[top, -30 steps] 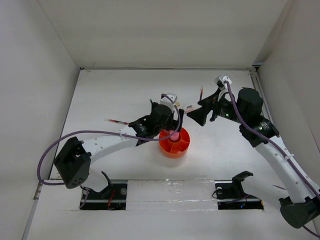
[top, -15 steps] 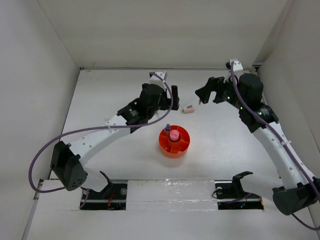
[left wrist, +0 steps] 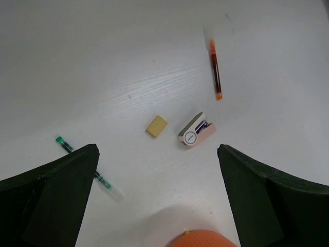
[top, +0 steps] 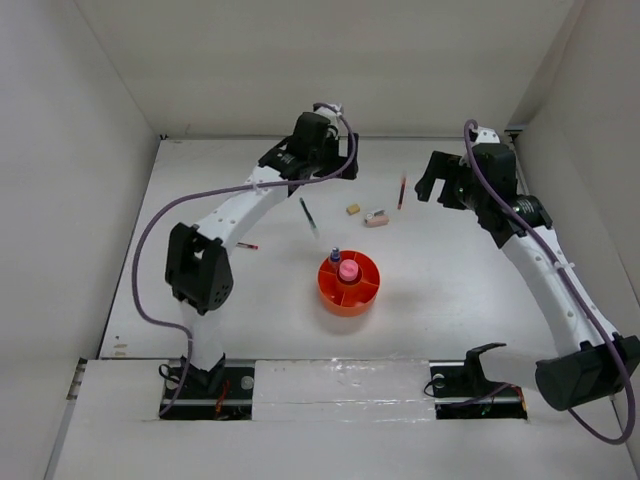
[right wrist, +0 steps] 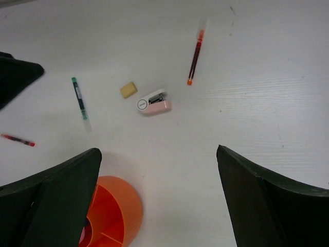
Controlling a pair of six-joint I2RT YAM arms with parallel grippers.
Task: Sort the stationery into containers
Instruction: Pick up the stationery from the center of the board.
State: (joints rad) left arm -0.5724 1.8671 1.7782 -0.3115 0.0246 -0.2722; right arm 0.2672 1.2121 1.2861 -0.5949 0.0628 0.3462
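The orange tray (top: 362,298) stands mid-table with the pink tube (top: 348,270) in its central cup and the blue-capped bottle (top: 335,254) in an outer compartment. On the table behind it lie a dark pen (top: 309,216), a tan eraser (top: 353,209), a pink-and-white stapler (top: 376,218) and a red pen (top: 402,191). A second red pen (top: 246,245) lies to the left. My left gripper (top: 345,165) is open and empty, high over the far table; its view shows the tan eraser (left wrist: 157,126) and stapler (left wrist: 197,130). My right gripper (top: 437,178) is open and empty, right of the red pen (right wrist: 195,56).
White walls close the table at the back and on both sides. The left arm arches over the table's left half. In the right wrist view the tray rim (right wrist: 128,206) is at the lower left and a left finger (right wrist: 15,72) shows at the upper left.
My left gripper has lifted away from the tray and swung to the far back, leaving the pink tube in the cup. My right gripper has drawn back to the right.
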